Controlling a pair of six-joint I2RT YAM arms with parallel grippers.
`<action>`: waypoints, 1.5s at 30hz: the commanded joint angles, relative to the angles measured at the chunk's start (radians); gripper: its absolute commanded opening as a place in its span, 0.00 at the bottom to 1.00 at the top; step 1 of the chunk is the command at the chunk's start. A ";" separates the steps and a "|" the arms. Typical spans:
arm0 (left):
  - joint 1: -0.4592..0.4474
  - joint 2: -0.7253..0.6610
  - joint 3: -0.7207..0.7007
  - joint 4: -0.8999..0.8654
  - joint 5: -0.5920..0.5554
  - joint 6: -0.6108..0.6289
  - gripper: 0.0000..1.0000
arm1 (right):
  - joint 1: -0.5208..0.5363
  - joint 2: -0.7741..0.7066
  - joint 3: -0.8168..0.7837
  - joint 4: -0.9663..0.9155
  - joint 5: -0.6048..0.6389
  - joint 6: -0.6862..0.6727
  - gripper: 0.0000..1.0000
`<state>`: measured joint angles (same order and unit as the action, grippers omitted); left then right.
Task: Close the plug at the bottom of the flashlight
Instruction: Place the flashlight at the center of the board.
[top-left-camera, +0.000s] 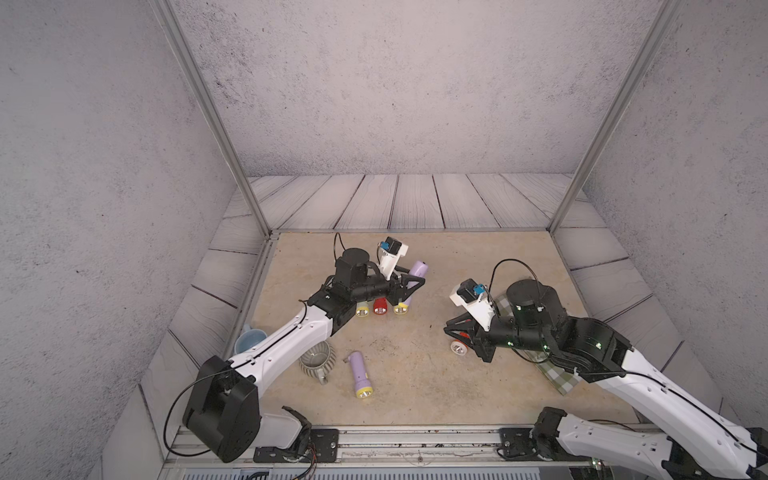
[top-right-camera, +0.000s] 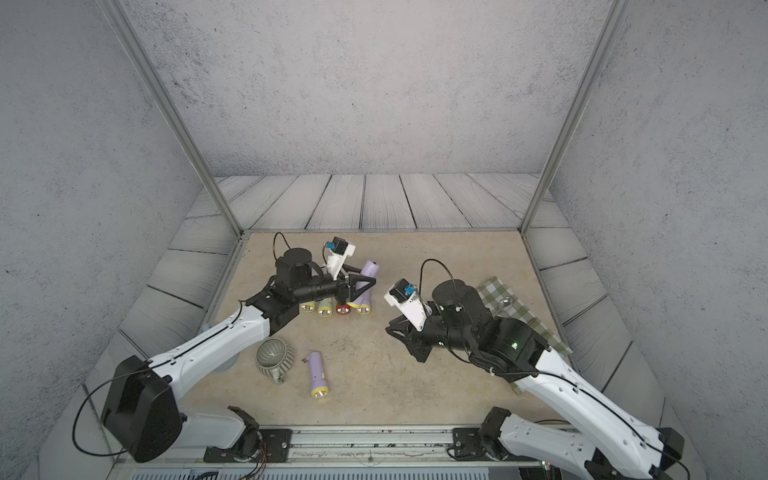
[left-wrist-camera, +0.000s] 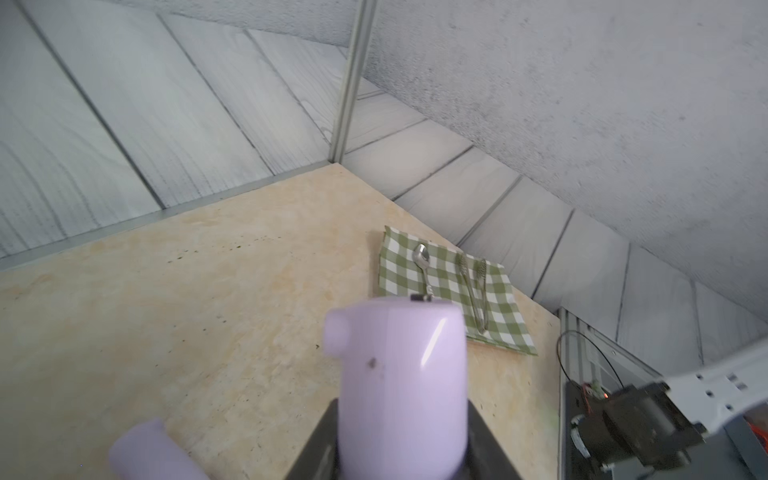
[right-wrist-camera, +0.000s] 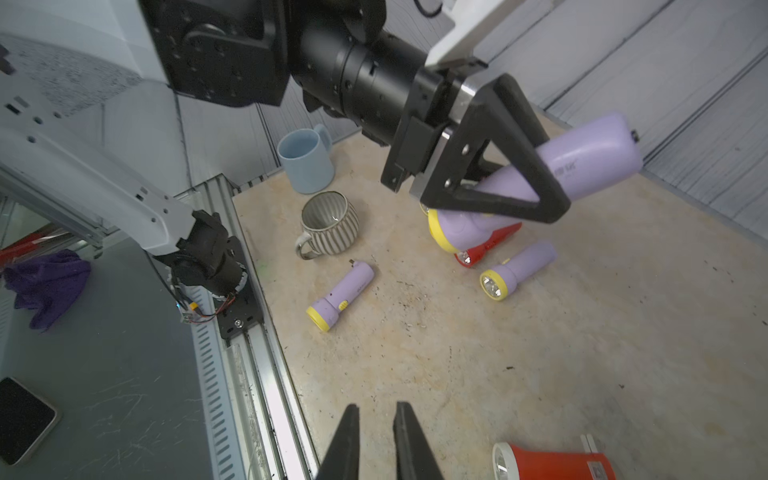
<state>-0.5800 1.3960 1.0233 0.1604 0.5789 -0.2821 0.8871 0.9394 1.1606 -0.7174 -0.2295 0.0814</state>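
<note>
1. Your left fingers (right-wrist-camera: 498, 208) pinch the purple flashlight (right-wrist-camera: 594, 158) round its body and hold it clear of the bench (top-left-camera: 415, 395). In both top views it sits just below the centre of the frame, butt end toward the top.
2. At that butt end only a small dark nub (right-wrist-camera: 633, 135) shows, nearly flush with the shell. I judge this plug to be folded in or very close to it. You cannot tell from here whether it is fully seated.
3. Your right fingers (right-wrist-camera: 347, 449) stand a little apart with nothing between them. They are high over the bench and well apart from the held flashlight.
4. Just beside them lies a red flashlight (right-wrist-camera: 552, 463) with its prongs (right-wrist-camera: 590, 442) sticking out, so that one looks undone.
5. The spare flashlight (top-left-camera: 359, 374), in the lower middle of the frame, also shows a plug (right-wrist-camera: 353, 262) standing out.
6. My reading is that the held one is done or nearly done. What is left is to confirm it is flush and set it down, then do the other two if they count.
</note>
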 joint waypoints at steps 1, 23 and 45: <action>-0.009 0.040 0.047 -0.048 -0.148 -0.101 0.00 | -0.007 -0.023 -0.030 0.000 0.090 0.074 0.19; -0.142 0.573 0.440 -0.408 -0.469 -0.348 0.00 | -0.106 -0.213 -0.282 -0.041 0.407 0.256 0.22; -0.156 0.814 0.621 -0.515 -0.640 -0.364 0.03 | -0.109 -0.233 -0.357 0.042 0.347 0.265 0.23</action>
<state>-0.7364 2.1906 1.6043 -0.3340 -0.0223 -0.6456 0.7822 0.7097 0.8097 -0.6926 0.1333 0.3408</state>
